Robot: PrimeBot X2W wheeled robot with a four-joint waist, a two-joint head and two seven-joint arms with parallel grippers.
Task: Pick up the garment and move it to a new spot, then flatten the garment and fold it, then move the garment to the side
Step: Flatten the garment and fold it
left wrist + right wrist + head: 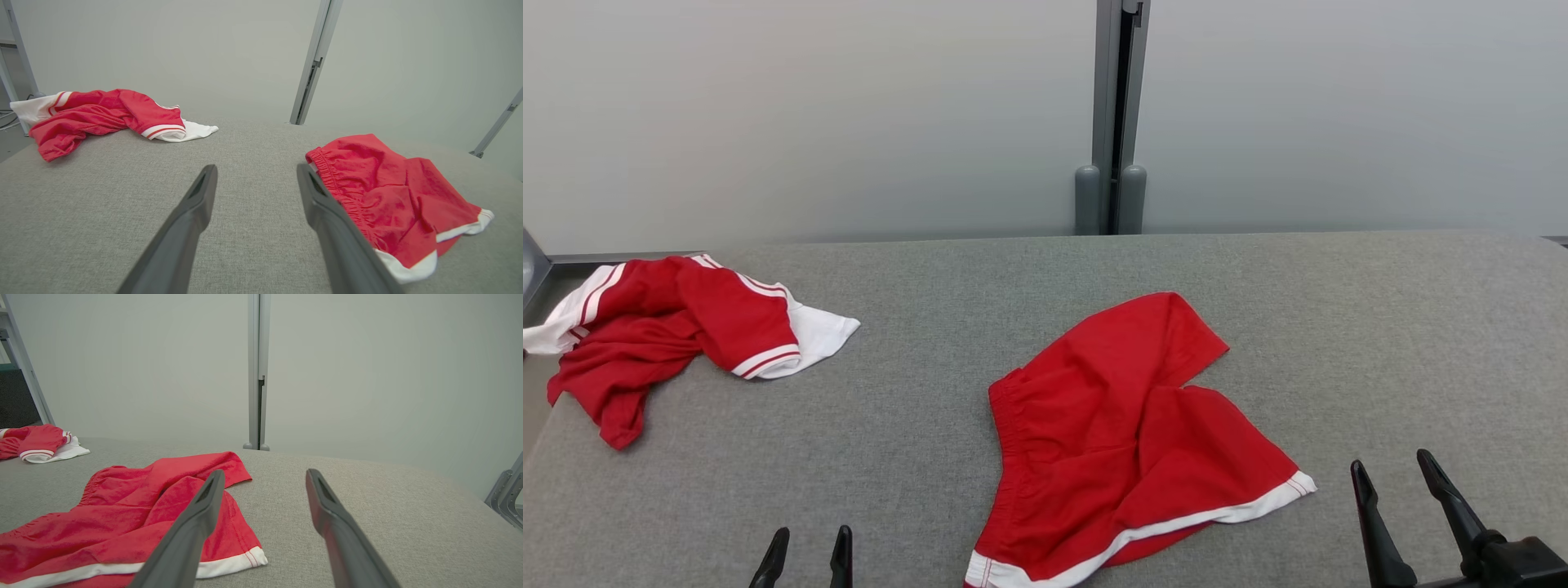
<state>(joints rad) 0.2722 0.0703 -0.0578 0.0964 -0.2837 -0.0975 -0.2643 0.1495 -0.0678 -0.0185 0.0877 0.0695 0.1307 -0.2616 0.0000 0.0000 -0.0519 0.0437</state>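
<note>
The garment [1123,425] is a pair of red shorts with white hem bands, lying loosely spread on the grey fabric table [931,408] near its middle front. From the left wrist the shorts [392,192] lie just right of my fingers; from the right wrist the shorts [135,514] lie to the left. My left gripper [806,551] stands open at the lower left, left of the shorts and clear of them. At the lower right, my right gripper [1395,478] is open too, just right of the shorts' white hem. Neither holds anything.
A crumpled red and white shirt [670,327] lies at the table's far left corner, partly over the edge. A grey post [1112,114] rises behind the table against pale wall panels. Bare grey surface lies to the right [1405,343] and between the two garments.
</note>
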